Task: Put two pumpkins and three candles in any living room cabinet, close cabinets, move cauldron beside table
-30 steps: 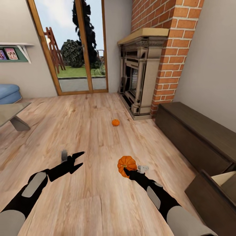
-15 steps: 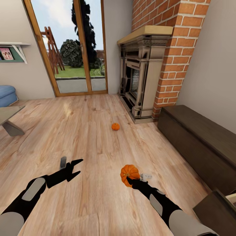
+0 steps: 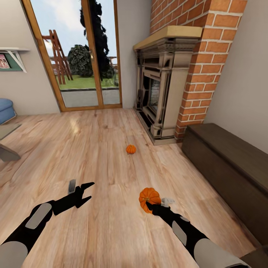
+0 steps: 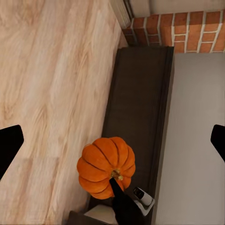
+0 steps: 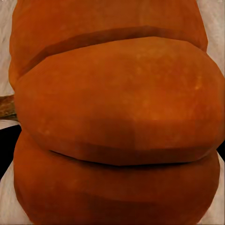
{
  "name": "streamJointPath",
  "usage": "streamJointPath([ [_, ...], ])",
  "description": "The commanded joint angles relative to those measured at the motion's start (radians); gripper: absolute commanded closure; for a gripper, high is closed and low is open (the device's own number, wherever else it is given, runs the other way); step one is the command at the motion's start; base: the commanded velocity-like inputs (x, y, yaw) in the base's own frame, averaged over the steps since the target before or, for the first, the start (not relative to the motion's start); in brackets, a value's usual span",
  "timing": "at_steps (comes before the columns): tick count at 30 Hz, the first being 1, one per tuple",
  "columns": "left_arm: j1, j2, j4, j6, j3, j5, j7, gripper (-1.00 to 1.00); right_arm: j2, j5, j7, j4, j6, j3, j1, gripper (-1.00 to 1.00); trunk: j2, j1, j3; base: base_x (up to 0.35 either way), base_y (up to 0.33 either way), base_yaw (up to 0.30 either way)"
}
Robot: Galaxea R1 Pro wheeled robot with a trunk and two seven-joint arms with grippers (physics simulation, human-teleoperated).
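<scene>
- Left fingers (image 3: 85,190) at 8 o'clock, spread apart, holding nothing above the bare wood floor (image 3: 104,156).
- Second pumpkin (image 3: 131,149) lies on the floor centrally, near the fireplace (image 3: 158,93).
- Right fingers (image 3: 150,204) at 5 o'clock pinch a pumpkin (image 3: 149,197).
- Cabinet (image 3: 227,167) at 3 o'clock; nothing stands between.

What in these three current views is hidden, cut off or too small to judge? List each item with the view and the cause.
- Right gripper, head view: the held pumpkin covers one fingertip.
- Cabinet, head view: its near end is cut off by the picture's edge, so its drawers cannot be judged.
- Far pumpkin, head view: too small for detail.
- Floor, right wrist view: the held pumpkin hides most of it.
</scene>
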Motion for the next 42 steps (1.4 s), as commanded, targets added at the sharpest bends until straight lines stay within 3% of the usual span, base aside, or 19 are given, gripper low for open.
streamJointPath([
  [1, 0.000, 0.000, 0.000, 0.000, 0.000, 0.000, 0.000, -1.00, 0.000, -0.002, 0.000, -0.001, -0.001, -0.001, 0.000, 1.00, 0.000, 0.000, 0.000, 0.338, 0.000, 0.000],
  [14, 0.000, 0.000, 0.000, -0.002, 0.000, 0.000, 0.001, -1.00, -0.001, 0.001, 0.001, 0.019, -0.005, -0.002, 0.000, 1.00, 0.000, 0.000, 0.000, 0.338, 0.000, 0.000],
  [16, 0.000, 0.000, 0.000, -0.002, 0.000, 0.000, 0.002, -1.00, 0.000, -0.002, 0.001, 0.022, -0.061, -0.003, 0.000, 1.00, 0.000, 0.000, 0.000, 0.339, 0.000, 0.000],
  [19, 0.000, 0.000, 0.000, -0.002, 0.000, 0.000, 0.002, -1.00, 0.000, -0.002, 0.001, 0.026, -0.071, -0.003, 0.000, 1.00, 0.000, 0.000, 0.000, 0.338, 0.000, 0.000],
  [42, 0.000, 0.001, 0.002, -0.002, 0.002, 0.001, 0.002, -1.00, 0.002, -0.002, 0.001, 0.034, -0.074, -0.003, 0.000, 1.00, 0.000, 0.000, 0.000, 0.336, 0.000, 0.000],
])
